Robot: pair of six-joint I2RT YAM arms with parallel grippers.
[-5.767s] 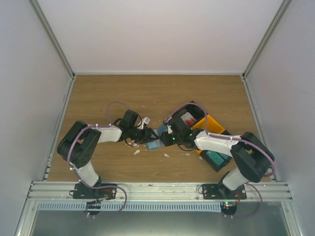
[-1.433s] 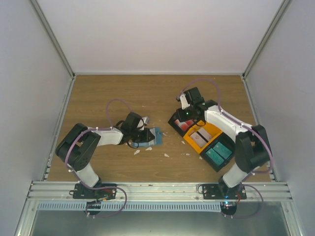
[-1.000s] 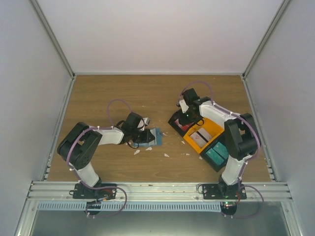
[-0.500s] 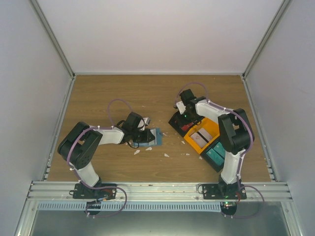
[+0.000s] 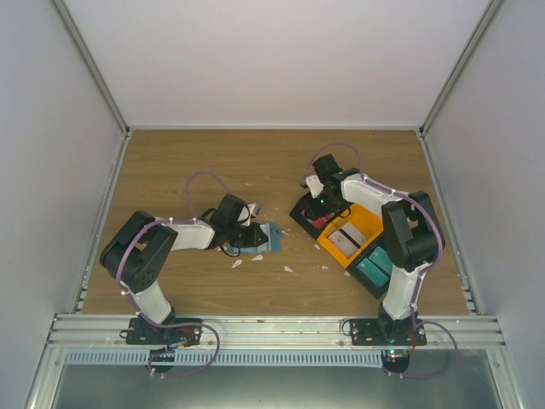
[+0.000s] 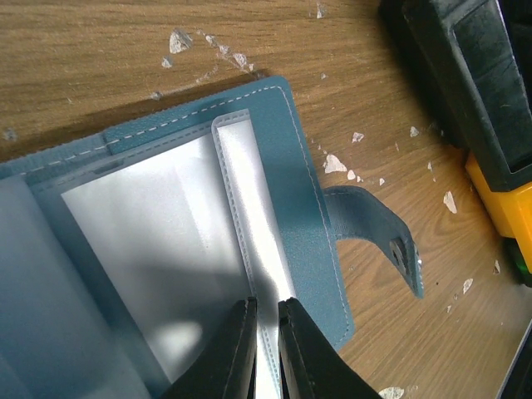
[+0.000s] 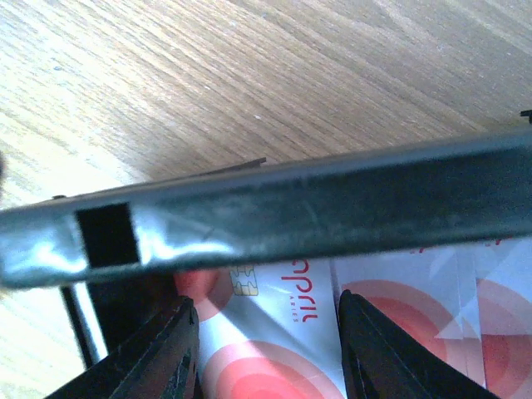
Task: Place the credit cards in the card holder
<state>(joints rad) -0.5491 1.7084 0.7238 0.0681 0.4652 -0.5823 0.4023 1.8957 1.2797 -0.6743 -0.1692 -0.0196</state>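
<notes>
Wood grain runs across the table (image 5: pixel 213 170) that carries everything. Seen from above, the card holder (image 5: pixel 269 237) lies open left of centre, with the left gripper (image 6: pixel 266 312) resting on it. In the left wrist view its fingers (image 6: pixel 233 357) are almost together, just over the edge of a clear pocket (image 6: pixel 249 241) inside the holder. The holder's strap (image 6: pixel 378 237) sticks out toward the right, curling up off the wood. White scraps (image 6: pixel 336 164) lie scattered just beside it. A black bin (image 6: pixel 465 75) fills the upper right corner of that view.

Right of centre from above, an orange bin (image 5: pixel 364 223) touches the black one, and a teal bin (image 5: pixel 372 271) follows toward the lower right. The credit cards (image 7: pixel 416 332), white with red circles, lie in the black bin. Its wall crosses the middle of the right wrist frame and hides their upper parts. The right gripper (image 7: pixel 264 320) reaches inside the bin with its fingers (image 7: pixel 158 357) apart, one on each side of a card. We cannot tell whether they touch it.
</notes>
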